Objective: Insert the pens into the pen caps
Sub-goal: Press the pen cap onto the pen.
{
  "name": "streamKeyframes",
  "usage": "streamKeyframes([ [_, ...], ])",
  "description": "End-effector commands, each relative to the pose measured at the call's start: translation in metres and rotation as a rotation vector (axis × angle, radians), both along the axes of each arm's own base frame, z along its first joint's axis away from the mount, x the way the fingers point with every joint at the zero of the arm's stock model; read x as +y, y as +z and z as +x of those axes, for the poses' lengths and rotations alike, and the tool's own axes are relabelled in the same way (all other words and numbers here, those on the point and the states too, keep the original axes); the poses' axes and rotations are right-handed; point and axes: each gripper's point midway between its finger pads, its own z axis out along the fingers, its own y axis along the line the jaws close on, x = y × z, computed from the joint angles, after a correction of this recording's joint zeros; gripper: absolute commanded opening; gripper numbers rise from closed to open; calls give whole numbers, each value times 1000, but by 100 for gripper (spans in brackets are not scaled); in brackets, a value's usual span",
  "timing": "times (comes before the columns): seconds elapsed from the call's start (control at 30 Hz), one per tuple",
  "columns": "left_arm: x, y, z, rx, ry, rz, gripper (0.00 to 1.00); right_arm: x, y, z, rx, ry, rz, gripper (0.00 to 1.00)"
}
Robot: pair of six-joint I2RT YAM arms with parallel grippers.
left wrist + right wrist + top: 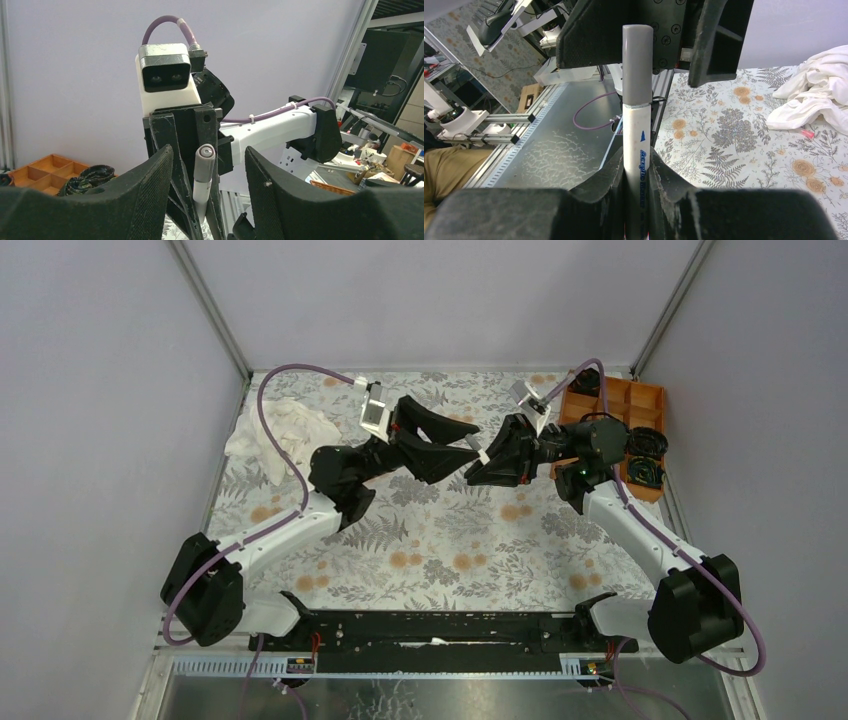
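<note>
A: Where is the pen now?

B: The pen (638, 135) is in the air above the middle of the table (440, 550), between the two arms. The right gripper (636, 169) pinches its white barrel. The grey cap (637, 65) sits on the free end, which points to the left.

A: And the left gripper?

B: The left gripper (207, 165) has its fingers (150, 190) spread, one at each side of the grey cap. In the left wrist view there is a gap on both sides, so they do not touch it.

A: What else is on the table?

B: A white cloth (285, 430) lies at the far left. An orange tray (625, 395) stands at the far right, with dark coiled things (648, 445) in some compartments.
</note>
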Motion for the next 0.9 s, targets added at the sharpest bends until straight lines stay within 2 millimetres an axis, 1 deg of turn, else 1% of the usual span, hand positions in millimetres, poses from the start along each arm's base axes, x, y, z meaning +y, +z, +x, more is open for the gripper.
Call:
streamKeyframes([
  [0.0, 0, 14, -3, 0, 12, -42, 57, 1, 8, 0, -39, -14, 24, 0],
  [0.07, -1, 15, -4, 7, 12, -42, 52, 1, 8, 0, -38, -16, 24, 0],
  [0.1, -1, 15, -4, 11, 12, -41, 46, 1, 8, 1, -36, -18, 24, 0],
  [0.2, -2, 16, -5, 32, 8, -47, 28, 1, 7, 2, -33, -23, 24, 0],
  [0.3, -3, 16, -6, 42, 0, -44, 3, 2, 6, 5, -23, -32, 20, 0],
  [0.33, -4, 15, -6, 45, 2, -40, 0, 2, 6, 6, -18, -36, 19, 0],
  [0.47, -13, 8, -4, 69, 5, 29, 0, 3, 6, 14, 10, -65, 1, 0],
  [0.5, -17, 4, -3, 74, 4, 63, 0, 3, 5, 19, 39, -84, -15, 0],
  [0.57, -23, -4, -1, 76, 28, 112, 0, 5, 0, 34, 34, -150, -56, 0],
  [0.6, -26, -12, 3, 90, 63, 142, 0, 5, 4, 46, 27, -222, -84, 0],
  [0.63, -29, -19, 6, 112, 97, 168, 0, 2, -5, 53, 51, -278, -143, 0],
  [0.67, -31, -28, 10, 141, 124, 196, 0, 0, -4, 57, 47, -317, -166, 0],
  [0.7, -31, -33, 12, 162, 146, 201, 0, -2, -1, 63, 42, -366, -180, 0],
  [0.8, -36, -57, 18, 228, 186, 246, 0, -4, 9, 70, 24, -423, -189, 0],
  [0.87, -42, -72, 20, 254, 167, 285, 0, -4, 13, 70, 9, -415, -191, 0],
])
